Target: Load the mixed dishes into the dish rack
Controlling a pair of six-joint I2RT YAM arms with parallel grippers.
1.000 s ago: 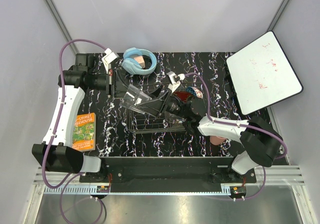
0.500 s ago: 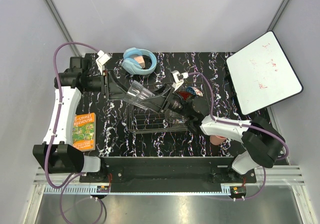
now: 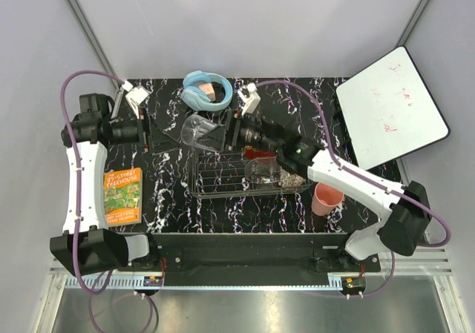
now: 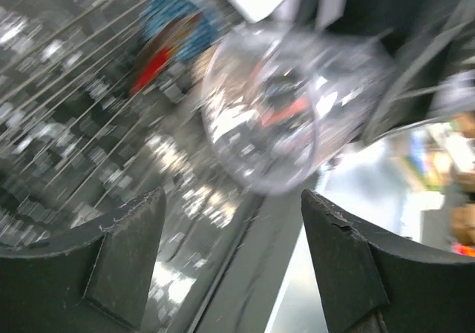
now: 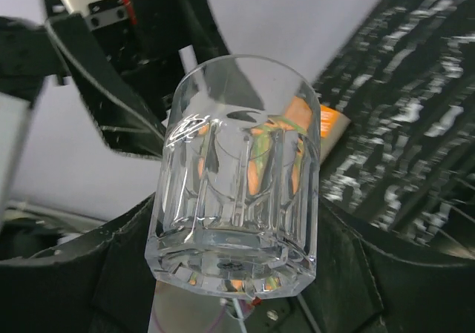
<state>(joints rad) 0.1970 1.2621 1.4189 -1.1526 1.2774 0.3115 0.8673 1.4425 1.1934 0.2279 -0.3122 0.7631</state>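
Currently the clear tumbler (image 3: 197, 130) is in the air over the bench (image 3: 167, 199), just off the far left corner of the dish rack (image 3: 223, 181) and not inside it. It lies on its side between the two arms. The right end effector (image 3: 217, 131) grips it. In the right wrist view the fingers close against both sides of the glass near its thick base, which faces the camera, and the mouth points away toward the left arm. The left end effector (image 3: 148, 130) is open and holds nothing. It sits a little to the left of the tumbler and apart from it, and in the blurred left wrist view the glass shows beyond the spread fingertips, not between them. Inside the rack a clear glass bowl (image 3: 263, 171) rests toward the right end, partly under the right arm. A pink cup (image 3: 327, 198) stands upright on the bench just beside the rack's right end. Light-blue headphones (image 3: 206, 90) lie at the far edge of the bench. A book (image 3: 124, 194) lies near the left edge, and a white board (image 3: 390, 107) sits at the far right.
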